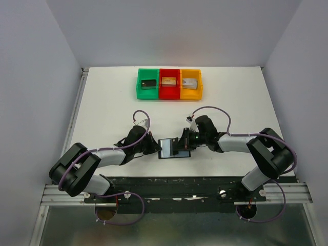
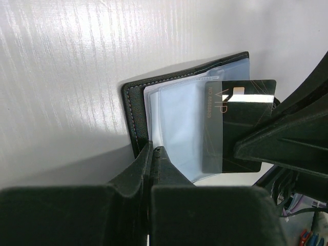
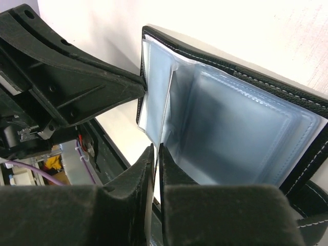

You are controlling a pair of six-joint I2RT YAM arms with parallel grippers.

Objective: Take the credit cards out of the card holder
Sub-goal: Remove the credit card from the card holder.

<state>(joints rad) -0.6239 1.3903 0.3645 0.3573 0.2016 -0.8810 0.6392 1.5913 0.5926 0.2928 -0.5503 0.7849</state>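
**Black leather pinned left, black card pinched right**

On my left, the left gripper [image 2: 152,164] is clenched on the stitched cover edge of the card holder [image 2: 134,102]. The holder sits open right between the two sets of fingers. I can't tell whether it rests on the table [image 1: 113,107] or is lifted off it. Just ahead of those fingers the pale blue plastic sleeves [image 2: 177,123] fan up. They look soft and floppy, and I reckon they'd buckle if dragged, so anchoring on the stiffer cover suits this side.

Moving across, the black card [image 2: 241,118], with gold "VIP" lettering, stands partly out of a sleeve. I judge it thin, stiff, light and slick-faced. It's best gripped flat across its faces at the bare end and drawn in line with the pocket so it doesn't bind.

On the right, the right gripper [image 3: 156,169] is squeezed tight with a thin pale edge trapped between its pads. I read that edge as the card.

The left wrist camera gives me the card's face and how much of it is free. The right wrist camera sees it only edge-on, but it shows the deep pockets beyond its fingers and the opposite fingers biting the cover. Overhead, both grips are too small to read. Only that view shows the bins [image 1: 138,84], well beyond both grippers.
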